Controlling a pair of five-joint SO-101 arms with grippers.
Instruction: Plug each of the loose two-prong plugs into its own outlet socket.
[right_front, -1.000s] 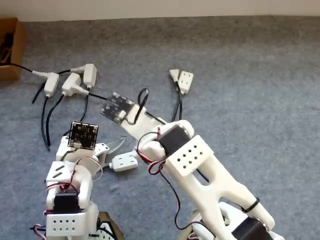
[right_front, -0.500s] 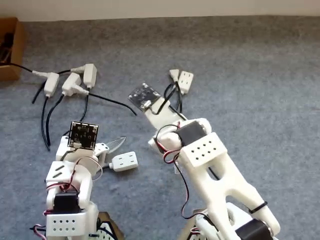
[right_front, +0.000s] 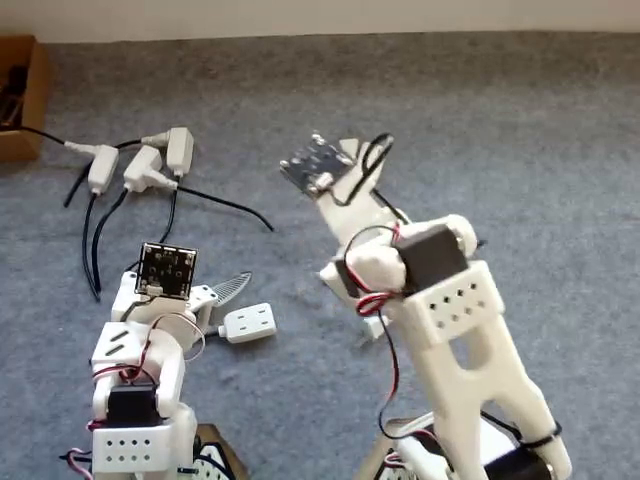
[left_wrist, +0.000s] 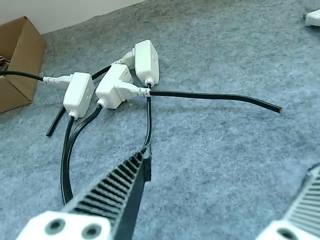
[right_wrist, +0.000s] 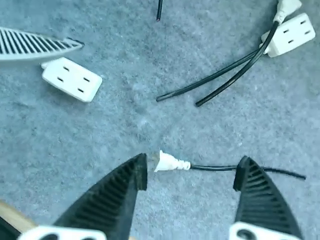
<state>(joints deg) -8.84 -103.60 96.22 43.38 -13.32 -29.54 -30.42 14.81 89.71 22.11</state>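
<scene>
Near the table's far left edge three white plugs (right_front: 143, 165) lie bunched with black cords, the left gripper (left_wrist: 230, 160) gapes wide and empty beside a white socket (right_front: 248, 322), and the right gripper (right_wrist: 192, 161) hangs wide open, holding nothing, over a loose plug (right_wrist: 169, 162) on the table.

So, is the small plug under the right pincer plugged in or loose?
Loose. The plug lies alone on the carpet, joined to no socket, below the open right pincer.
</scene>
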